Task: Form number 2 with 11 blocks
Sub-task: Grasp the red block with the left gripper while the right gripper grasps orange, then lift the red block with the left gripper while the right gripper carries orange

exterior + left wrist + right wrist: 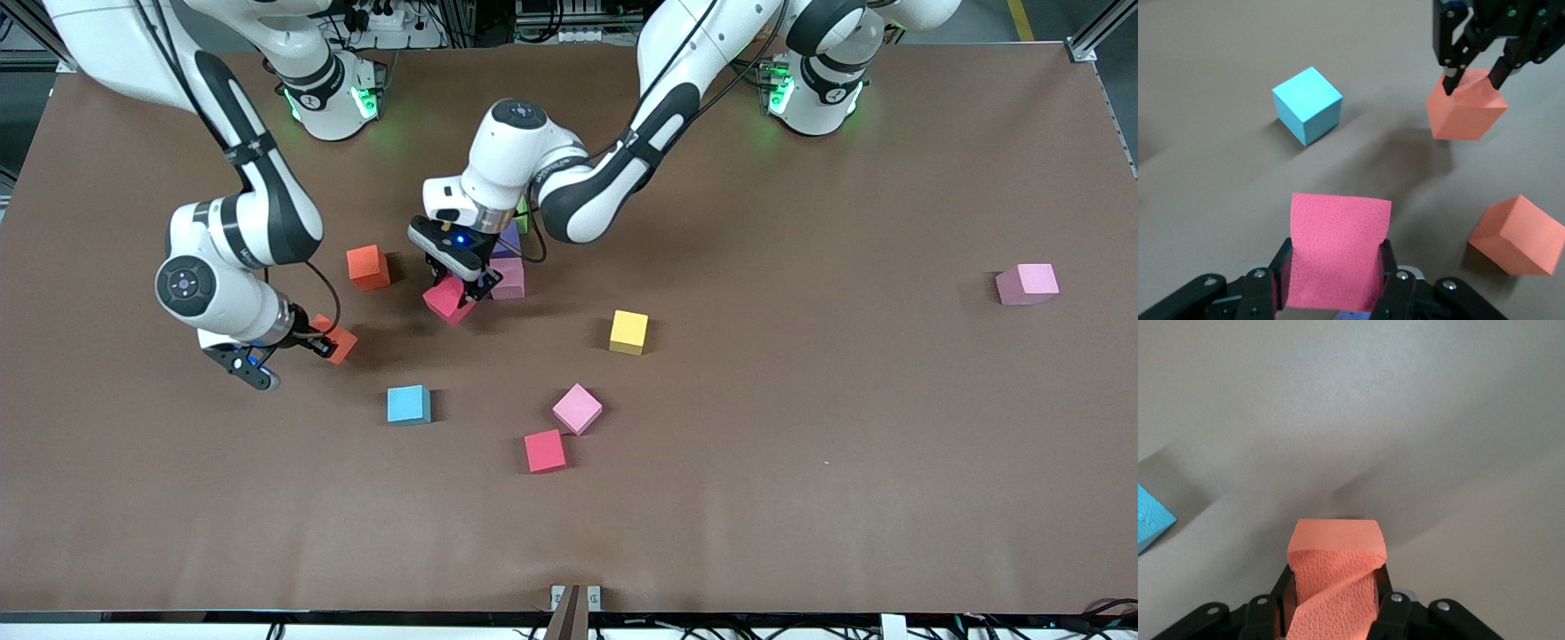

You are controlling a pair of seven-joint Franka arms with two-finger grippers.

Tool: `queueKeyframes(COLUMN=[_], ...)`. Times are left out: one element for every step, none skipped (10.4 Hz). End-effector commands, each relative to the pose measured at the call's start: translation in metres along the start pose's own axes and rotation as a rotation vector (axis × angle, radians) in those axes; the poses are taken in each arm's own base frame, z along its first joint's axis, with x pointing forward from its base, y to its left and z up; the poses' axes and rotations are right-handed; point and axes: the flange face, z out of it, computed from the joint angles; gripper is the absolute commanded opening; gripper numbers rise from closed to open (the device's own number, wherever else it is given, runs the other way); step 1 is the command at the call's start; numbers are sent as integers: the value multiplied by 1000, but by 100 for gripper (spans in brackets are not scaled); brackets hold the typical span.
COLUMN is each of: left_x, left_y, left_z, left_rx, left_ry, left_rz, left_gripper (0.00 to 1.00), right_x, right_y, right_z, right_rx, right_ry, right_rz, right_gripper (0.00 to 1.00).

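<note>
Your left gripper (462, 289) pinches a red block (447, 300) just beside the pink block (509, 277) at mid-table. Your right gripper (327, 347) pinches an orange block (340, 340) near another orange block (368, 267).

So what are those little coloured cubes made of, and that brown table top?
The cubes look like matte foam: the orange cube in the right gripper shows a pebbled, shine-free skin and dents where squeezed, and the red cube in the left gripper has the same grain. The table seems covered in dull brown paper or card, though that is less sure.
</note>
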Motion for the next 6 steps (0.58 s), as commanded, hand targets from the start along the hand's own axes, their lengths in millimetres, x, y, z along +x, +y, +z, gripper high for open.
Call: queueKeyframes(left_x=[3, 12, 15, 20, 24, 28], left_y=[-3, -5, -5, -3, -3, 0], left_z=[-8, -13, -15, -20, -23, -24], left_rx=[-16, -31, -57, -87, -106, -118], left_ry=[-47, -56, -106, -152, -159, -142], left_rz=[43, 90, 155, 216, 283, 393], left_gripper=[0, 0, 0, 0, 0, 0], right_x=[-9, -12, -15, -23, -31, -34], right_y=[11, 12, 10, 1, -6, -9], right_z=[1, 4, 2, 1, 1, -3], right_rx=[2, 5, 6, 4, 5, 14], right_ry=[-11, -24, -24, -21, -16, -8], right_rz=[85, 146, 200, 249, 303, 337], right_gripper=[0, 0, 0, 0, 0, 0])
